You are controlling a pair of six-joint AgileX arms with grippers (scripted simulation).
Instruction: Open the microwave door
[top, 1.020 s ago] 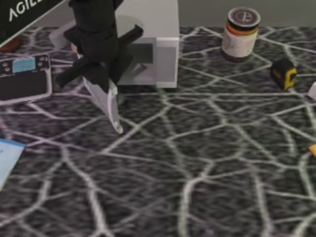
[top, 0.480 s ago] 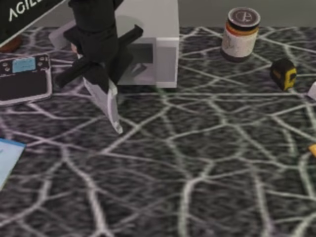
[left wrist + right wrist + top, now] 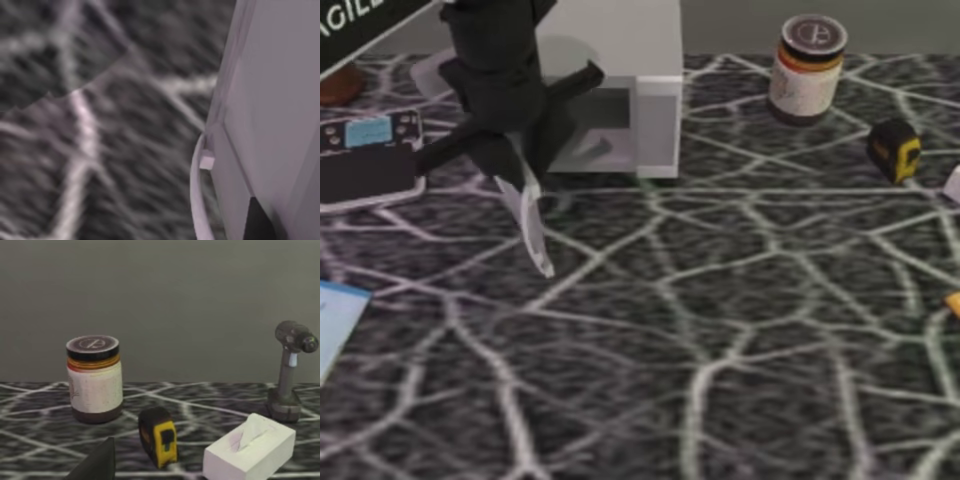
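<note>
On the near left of the surface [image 3: 740, 330], which is dark with pale vein lines, a blue-edged sheet [image 3: 335, 315] pokes in from the left edge; at the right edge a small yellow item [image 3: 952, 302] shows only in part. Farther back on the left, the microwave door [image 3: 528, 218] stands swung out edge-on, its free edge toward the near side, a pale curved handle strip along it; in the left wrist view the door [image 3: 270, 115] fills the frame beside the surface, with the handle [image 3: 197, 195] arching off its edge. The left gripper [image 3: 505, 160] hangs right at the door's free edge, its dark body hiding the fingers; whether they are spread or pinching the door I cannot tell. Left of it lies a flat dark device with a pale rim [image 3: 365, 165]. Behind the door sits the microwave [image 3: 620, 60], far left of centre, its dark cavity [image 3: 595, 125] exposed and the grey control panel [image 3: 658, 125] at its right. On the right, a yellow and black tape measure [image 3: 895, 150]; farther back, a jar [image 3: 807, 68] with a dark lid. The right wrist view shows the jar [image 3: 94, 377], the tape measure [image 3: 159, 435], a white tissue box [image 3: 248, 450] and a grey drill [image 3: 290, 375] upright; the right gripper's state cannot be told.
</note>
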